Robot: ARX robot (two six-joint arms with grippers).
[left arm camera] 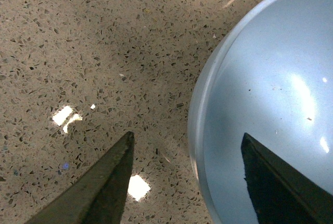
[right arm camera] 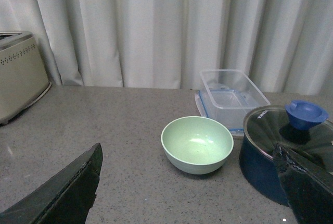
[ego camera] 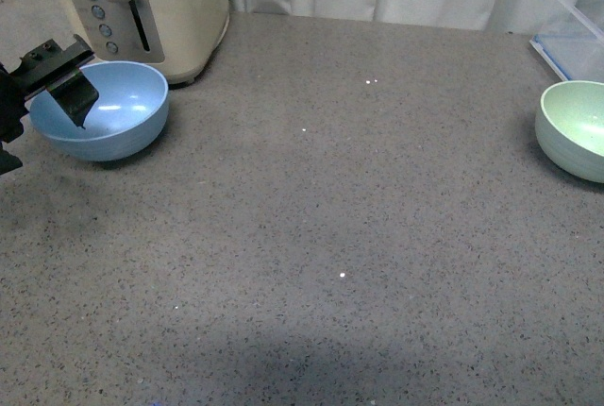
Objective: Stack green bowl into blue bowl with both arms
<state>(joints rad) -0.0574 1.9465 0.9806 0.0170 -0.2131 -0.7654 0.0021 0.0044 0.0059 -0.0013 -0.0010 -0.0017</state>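
Note:
The light blue bowl (ego camera: pixel 104 109) stands at the far left of the grey countertop (ego camera: pixel 311 236). My left gripper (ego camera: pixel 42 142) is open and straddles the bowl's near-left rim, with one black finger (ego camera: pixel 74 99) inside it. In the left wrist view the blue bowl (left arm camera: pixel 270 88) has its rim running between the spread fingers (left arm camera: pixel 104 187) of the left gripper (left arm camera: pixel 187 134); neither finger touches the wall. The pale green bowl (ego camera: pixel 576 127) sits at the right edge. My right gripper (right arm camera: pixel 187 148) is open, some way short of the green bowl (right arm camera: pixel 196 145), and out of the front view.
A cream toaster (ego camera: pixel 142 5) stands right behind the blue bowl. A clear plastic container (right arm camera: pixel 231 96) lies behind the green bowl, and a dark blue pot with a glass lid (right arm camera: pixel 283 151) stands close beside it. Curtains hang along the back.

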